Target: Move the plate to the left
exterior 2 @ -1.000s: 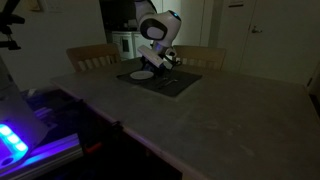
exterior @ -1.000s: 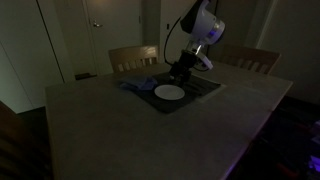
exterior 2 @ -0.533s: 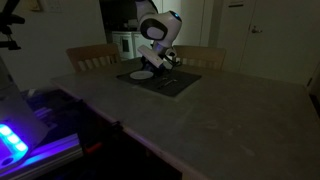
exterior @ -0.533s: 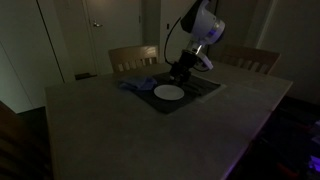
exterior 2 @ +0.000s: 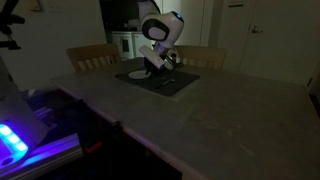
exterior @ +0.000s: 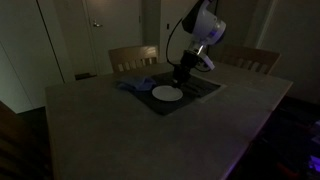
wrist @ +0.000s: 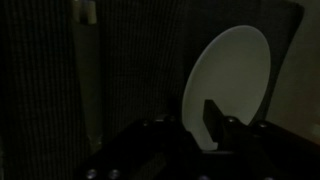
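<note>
White round plate (exterior: 167, 94): laid on a dark rectangular placemat (exterior: 203, 88) on the grey tabletop (exterior: 150, 140), upper centre of the frame. Black pincer (exterior: 181, 74): positioned at the plate's rim. Its fingers are apart from each other, but whether it is clamped on the rim cannot be told.

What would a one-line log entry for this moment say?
gripper: at plate rim, grip unclear | plate: flat on mat | cloth: on mat beside plate
</note>
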Controlling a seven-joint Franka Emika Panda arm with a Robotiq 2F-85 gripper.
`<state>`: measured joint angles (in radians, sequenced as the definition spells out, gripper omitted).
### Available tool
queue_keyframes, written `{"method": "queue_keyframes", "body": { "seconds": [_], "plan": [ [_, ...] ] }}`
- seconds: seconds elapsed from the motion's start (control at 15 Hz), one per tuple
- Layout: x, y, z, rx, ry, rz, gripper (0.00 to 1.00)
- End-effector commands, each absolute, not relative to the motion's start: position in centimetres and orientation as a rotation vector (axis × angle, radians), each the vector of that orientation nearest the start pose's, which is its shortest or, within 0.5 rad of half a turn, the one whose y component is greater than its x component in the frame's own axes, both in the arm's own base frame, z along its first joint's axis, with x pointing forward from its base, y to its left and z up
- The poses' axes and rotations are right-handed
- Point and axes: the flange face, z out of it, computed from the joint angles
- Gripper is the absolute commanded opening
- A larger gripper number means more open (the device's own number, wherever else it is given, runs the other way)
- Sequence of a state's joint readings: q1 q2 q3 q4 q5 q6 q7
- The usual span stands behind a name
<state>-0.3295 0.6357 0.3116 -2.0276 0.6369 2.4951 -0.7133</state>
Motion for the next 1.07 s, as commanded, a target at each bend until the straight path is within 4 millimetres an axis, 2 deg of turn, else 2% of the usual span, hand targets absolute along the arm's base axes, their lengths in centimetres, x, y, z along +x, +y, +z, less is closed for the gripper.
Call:
{"method": "queue_keyframes", "body": {
  "seconds": [0.0,0.47,1.0],
  "plan": [
    [57.3,-1.0,12.8,-2.55,-0.118,-0.023,0.02],
    [57.1,-1.4,12.7,-2.522,-0.09,-0.02,0.01],
    [57.2,-2.9,12.9,-2.45,-0.12,-0.015,0.01]
  ]
}}
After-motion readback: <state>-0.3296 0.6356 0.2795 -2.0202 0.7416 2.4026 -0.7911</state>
